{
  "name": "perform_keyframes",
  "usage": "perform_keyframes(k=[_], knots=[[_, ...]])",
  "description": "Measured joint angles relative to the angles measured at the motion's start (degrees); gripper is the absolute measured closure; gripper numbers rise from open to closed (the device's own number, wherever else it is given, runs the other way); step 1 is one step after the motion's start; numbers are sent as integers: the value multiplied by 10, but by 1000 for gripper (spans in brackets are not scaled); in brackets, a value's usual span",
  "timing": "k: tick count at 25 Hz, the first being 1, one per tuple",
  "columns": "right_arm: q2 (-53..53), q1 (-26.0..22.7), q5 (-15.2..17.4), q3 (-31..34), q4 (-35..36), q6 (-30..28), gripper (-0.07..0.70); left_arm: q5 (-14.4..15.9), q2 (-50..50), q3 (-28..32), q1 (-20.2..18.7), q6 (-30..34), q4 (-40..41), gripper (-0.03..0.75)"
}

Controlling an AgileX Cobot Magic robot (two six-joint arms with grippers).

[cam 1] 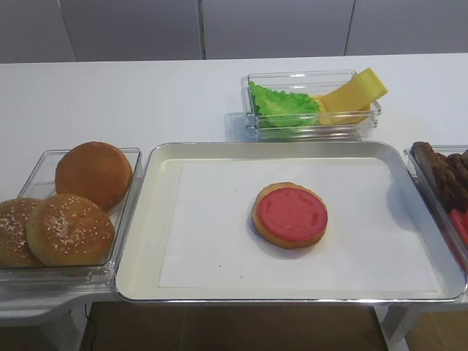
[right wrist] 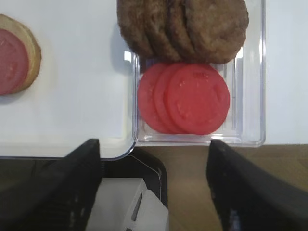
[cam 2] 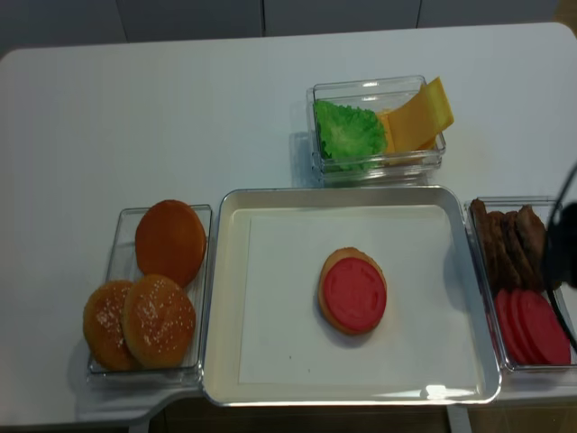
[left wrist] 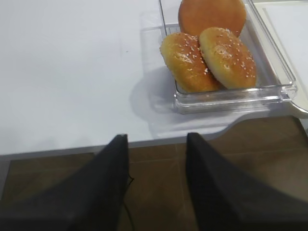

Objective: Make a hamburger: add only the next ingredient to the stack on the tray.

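A flat red tomato slice [cam 1: 292, 213] [cam 2: 353, 293] lies centred on the bun half [cam 1: 281, 240], which rests on the white liner of the silver tray [cam 1: 219, 148]. The right wrist view catches the same slice [right wrist: 9, 60] on its bun [right wrist: 32, 53] at the far left. My right gripper [right wrist: 153, 147] hangs open and empty above the table's front edge, just in front of the tub of tomato slices [right wrist: 192, 98]. My left gripper [left wrist: 156, 137] is open and empty off the front edge, short of the tub of domed buns [left wrist: 207, 53].
Dark brown meat patties [right wrist: 192, 24] share the right-hand tub with the tomato slices. A tub of green lettuce [cam 1: 281, 108] and yellow cheese [cam 1: 355, 95] stands behind the tray. Bun halves [cam 1: 69, 227] fill the clear tub left of the tray.
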Motion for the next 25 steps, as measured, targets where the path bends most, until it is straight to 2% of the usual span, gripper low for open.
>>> perform_keyframes(k=[9, 19, 25], knots=[[-237, 0, 16, 83, 0, 0, 119, 0, 0, 0, 0, 0, 0, 416], [-451, 0, 26, 95, 0, 11, 119, 0, 0, 0, 0, 0, 0, 416], [-522, 0, 30, 97, 0, 11, 119, 0, 0, 0, 0, 0, 0, 416]])
